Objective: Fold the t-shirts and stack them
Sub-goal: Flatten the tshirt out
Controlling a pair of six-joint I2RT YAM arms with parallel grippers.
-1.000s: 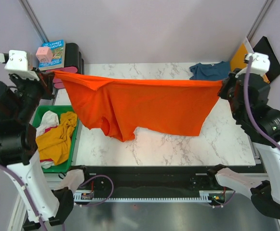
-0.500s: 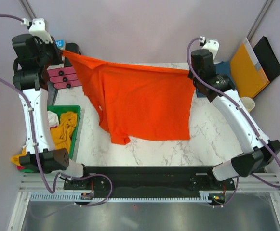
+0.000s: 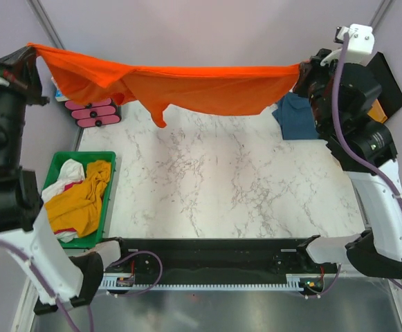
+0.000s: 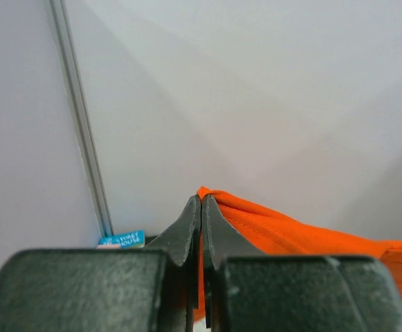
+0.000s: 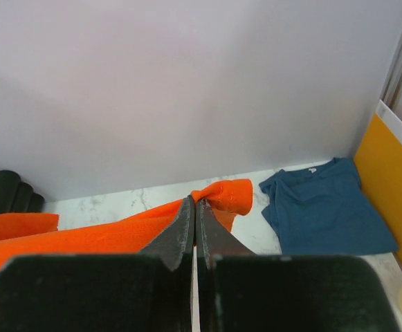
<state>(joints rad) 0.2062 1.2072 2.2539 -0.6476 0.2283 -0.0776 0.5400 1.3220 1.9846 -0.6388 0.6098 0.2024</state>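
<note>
The marble table (image 3: pixel 221 194) fills the middle. High above its far edge the orange-red t-shirt (image 3: pixel 201 86) hangs stretched side to side, clear of the tabletop, with a fold drooping toward the table's far left. The teal-blue t-shirt (image 3: pixel 294 117) lies folded on the table's far right corner. Beside the table's left edge, a green bin (image 3: pixel 83 157) holds a mustard-yellow garment (image 3: pixel 83 200). The left gripper (image 4: pixel 201 200), above the far left corner, pinches one shirt end. The right gripper (image 5: pixel 194 202), above the far right corner, clamps the other.

Black-and-white left arm (image 3: pixel 7 180), matching right arm (image 3: pixel 370 149), purple cables (image 3: pixel 335 76), dark tapered tool fingers (image 4: pixel 185 232)
</note>
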